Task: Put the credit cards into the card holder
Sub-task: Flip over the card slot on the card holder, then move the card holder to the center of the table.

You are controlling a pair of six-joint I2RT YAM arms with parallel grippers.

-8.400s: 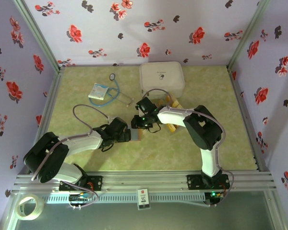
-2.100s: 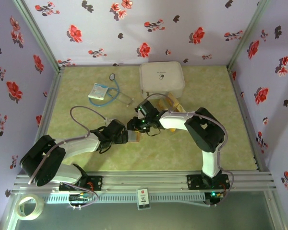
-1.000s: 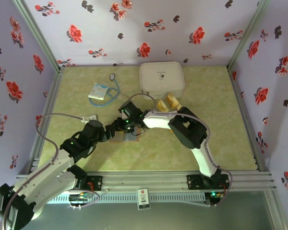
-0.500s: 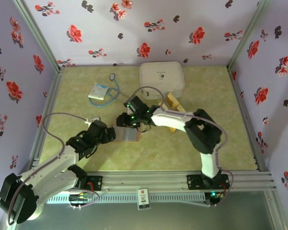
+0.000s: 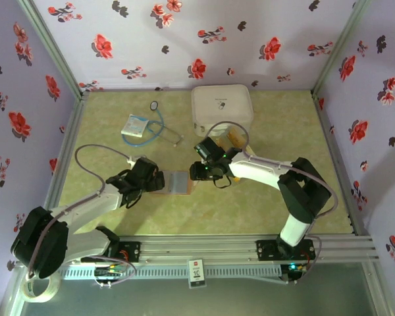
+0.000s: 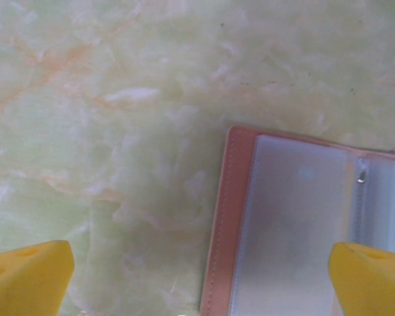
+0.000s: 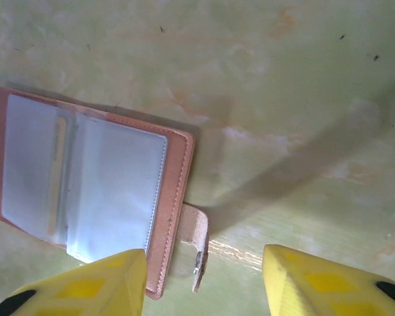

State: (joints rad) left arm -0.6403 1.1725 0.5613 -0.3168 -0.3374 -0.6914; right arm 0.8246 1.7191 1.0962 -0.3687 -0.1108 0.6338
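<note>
Credit cards [image 5: 235,137] lie in a small golden-tan heap just beside the near edge of the white case [image 5: 222,108], toward the far middle of the table [image 5: 270,204]. The right arm's cable crosses part of the heap, so I cannot count them from the top camera.

From the same camera I see the card holder [image 5: 176,183] lying open and flat near the middle of the table, a little left of centre and well apart from the heap. It sits between my two grippers. The left gripper [image 5: 159,181] is at its left edge and the right gripper [image 5: 196,173] is just off its right edge.

On the left wrist camera the left gripper [image 6: 201,280] has its yellow fingertips [image 6: 26,276] spread wide with nothing between them. The holder's [image 6: 296,230] reddish-brown border and one pale grey sleeve show under the right half of the gap.

On the right wrist camera the right gripper [image 7: 204,283] has its jaws apart and clamps nothing. The holder [image 7: 118,184] lies to the left of the gap, both grey sleeves facing up. Its strap tab [image 7: 196,247] sticks out on the table in line with the gap. A narrow tan strip [image 7: 56,174] shows inside the sleeve by the fold, the colour of the cards. Whether it is a card I cannot tell.

A white-blue packet [image 5: 135,126] rests beyond the holder and a little to its left.
</note>
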